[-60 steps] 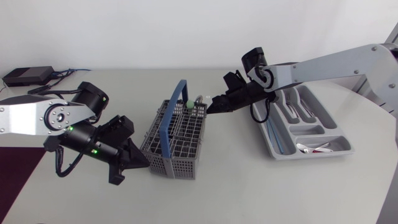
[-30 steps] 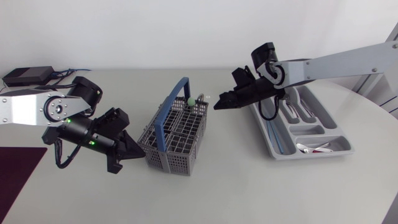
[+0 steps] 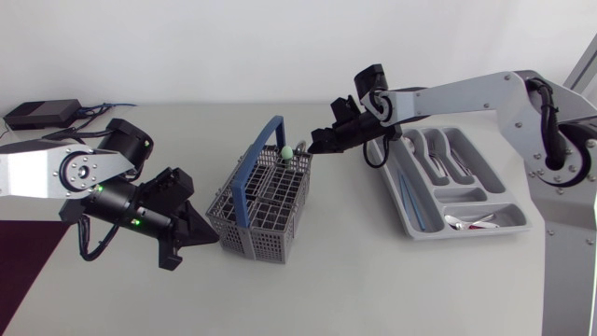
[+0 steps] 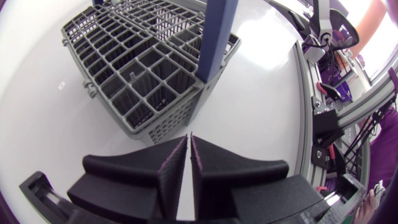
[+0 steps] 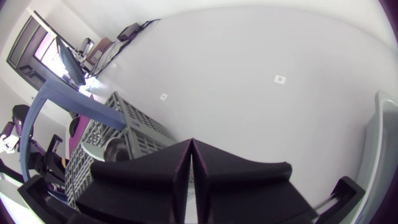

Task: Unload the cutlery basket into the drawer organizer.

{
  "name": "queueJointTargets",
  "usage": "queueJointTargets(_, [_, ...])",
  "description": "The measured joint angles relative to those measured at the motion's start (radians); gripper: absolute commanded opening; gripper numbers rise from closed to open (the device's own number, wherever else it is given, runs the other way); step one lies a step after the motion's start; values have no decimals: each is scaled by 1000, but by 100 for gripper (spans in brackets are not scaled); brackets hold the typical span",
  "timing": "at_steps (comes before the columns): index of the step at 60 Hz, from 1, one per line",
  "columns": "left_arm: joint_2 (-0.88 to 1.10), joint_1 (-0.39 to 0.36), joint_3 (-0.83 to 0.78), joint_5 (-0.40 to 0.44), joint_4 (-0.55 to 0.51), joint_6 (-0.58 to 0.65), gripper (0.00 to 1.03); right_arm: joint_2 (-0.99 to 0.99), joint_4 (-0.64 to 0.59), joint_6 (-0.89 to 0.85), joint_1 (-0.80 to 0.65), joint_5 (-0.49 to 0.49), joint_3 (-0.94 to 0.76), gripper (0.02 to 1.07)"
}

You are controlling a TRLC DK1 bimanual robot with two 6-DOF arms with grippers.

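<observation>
Holds left end effector [image 3: 211,240] clenched, empty, just beside grey, blue-handled cutlery basket [image 3: 256,245] mid-bench. Poises right end effector [image 3: 314,147], pinched closed and empty, at basket's far corner near green-topped piece [image 3: 286,152]. Has drawer organizer [image 3: 399,201], cutlery inside, at right.

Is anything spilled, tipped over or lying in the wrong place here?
Nothing stands out. The cutlery basket stands upright, the drawer organizer lies flat, and no cutlery lies loose on the table.

No text, label or number can be read anywhere.
</observation>
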Motion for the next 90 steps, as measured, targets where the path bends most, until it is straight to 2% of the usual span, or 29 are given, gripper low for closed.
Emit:
queueJointTargets(10, [11, 5, 0, 0, 4, 0, 18, -14, 2, -1, 23, -31, -34, 10])
queueJointTargets(25, [43, 36, 0, 0, 23, 1, 18, -115, 14, -9, 21, -44, -226, 10])
queueJointTargets(33, [61, 56, 3, 0, 34, 13, 18, -203, 30, -12, 29, -85, -332, 10])
queueJointTargets(48, [75, 101, 19, 0, 38, 31, 18, -301, 63, -12, 31, -92, -436, 10])
queueJointTargets(59, [67, 103, 19, 0, 38, 37, 18, -303, 69, -11, 3, -53, -420, 13])
queueJointTargets(64, [53, 103, 18, 0, 36, 37, 18, -298, 71, -7, -6, -27, -391, 20])
queueJointTargets(69, [40, 103, 13, 0, 37, 37, 18, -281, 71, 1, -6, -21, -346, 19])
queueJointTargets(73, [33, 103, 8, 0, 37, 38, 18, -256, 77, 8, -6, -19, -306, 12])
queueJointTargets(90, [31, 103, 3, 0, 37, 38, 18, -81, 81, 80, -5, -14, -132, 11])
